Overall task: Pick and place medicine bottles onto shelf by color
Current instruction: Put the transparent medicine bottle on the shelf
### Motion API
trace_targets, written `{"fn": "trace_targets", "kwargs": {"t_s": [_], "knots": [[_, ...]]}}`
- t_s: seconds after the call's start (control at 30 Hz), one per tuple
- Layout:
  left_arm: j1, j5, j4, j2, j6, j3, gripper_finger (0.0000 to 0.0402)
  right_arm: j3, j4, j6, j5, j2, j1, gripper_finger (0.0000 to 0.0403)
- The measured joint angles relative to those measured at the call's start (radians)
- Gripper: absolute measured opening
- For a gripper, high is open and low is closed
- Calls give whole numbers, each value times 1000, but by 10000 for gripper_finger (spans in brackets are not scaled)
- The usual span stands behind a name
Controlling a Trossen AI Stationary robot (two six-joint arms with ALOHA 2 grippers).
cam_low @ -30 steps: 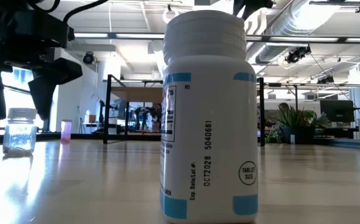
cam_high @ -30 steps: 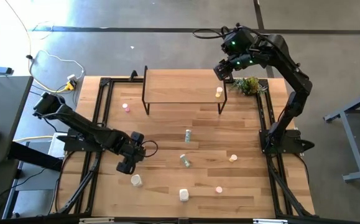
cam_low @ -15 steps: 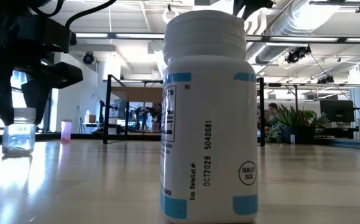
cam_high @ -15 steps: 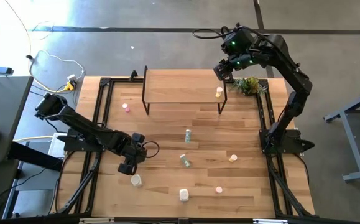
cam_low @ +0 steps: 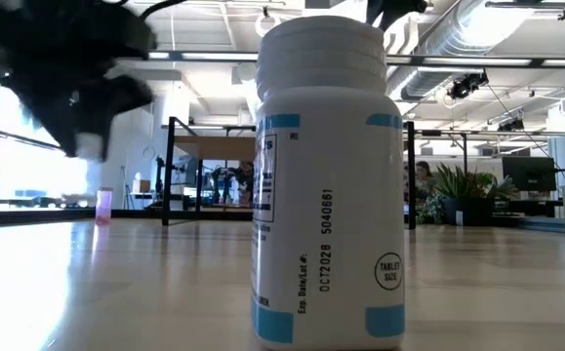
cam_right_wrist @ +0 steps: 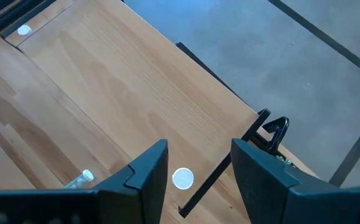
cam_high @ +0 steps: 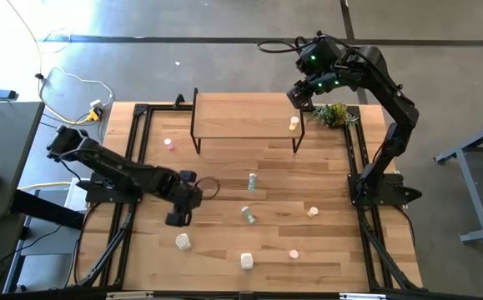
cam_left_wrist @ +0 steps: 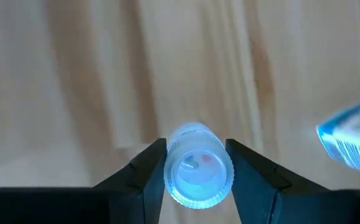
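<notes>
The large white bottle point(cam_high: 246, 261) with blue label marks stands upright at the near edge of the table point(cam_high: 216, 200), filling the middle of the low view. Just to its right and slightly farther stands a small pinkish-orange bottle point(cam_high: 293, 253).

Left of centre, the left gripper point(cam_left_wrist: 196, 146) hangs over the near left part of the table. In its wrist view its two fingers are clamped on the sides of a clear capped bottle point(cam_left_wrist: 198, 171), lifted off the blurred wood below. In the high view a pale bottle point(cam_high: 182, 242) shows just at the gripper's near side; whether it is the same one cannot be told.

Farther in, a pale green bottle point(cam_high: 248, 215) lies on its side near the table's middle, with a yellow-orange bottle point(cam_high: 313, 212) well to its right. Another green bottle point(cam_high: 251, 181) stands just beyond. A pink bottle point(cam_high: 168, 142) stands far left, beside the shelf's left legs.

The shelf point(cam_high: 241, 112) stands at the far edge, with a yellow bottle point(cam_high: 294, 123) at its right near corner. The right gripper point(cam_high: 299, 94) hovers above the shelf's far right corner, its fingers apart with nothing between them. A small green plant point(cam_high: 333, 113) sits just right of the shelf.
</notes>
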Motion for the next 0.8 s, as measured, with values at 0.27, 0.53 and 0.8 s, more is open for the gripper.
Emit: {"fn": "trace_targets", "kwargs": {"t_s": [0.27, 0.53, 0.8], "knots": [[236, -89, -76, 0, 159, 229, 136, 0, 0, -49, 0, 0, 0, 167], [487, -92, -71, 0, 322, 437, 137, 0, 1, -35, 0, 0, 0, 167], [710, -90, 7, 6, 518, 540, 137, 0, 0, 116, -19, 0, 1, 167]]}}
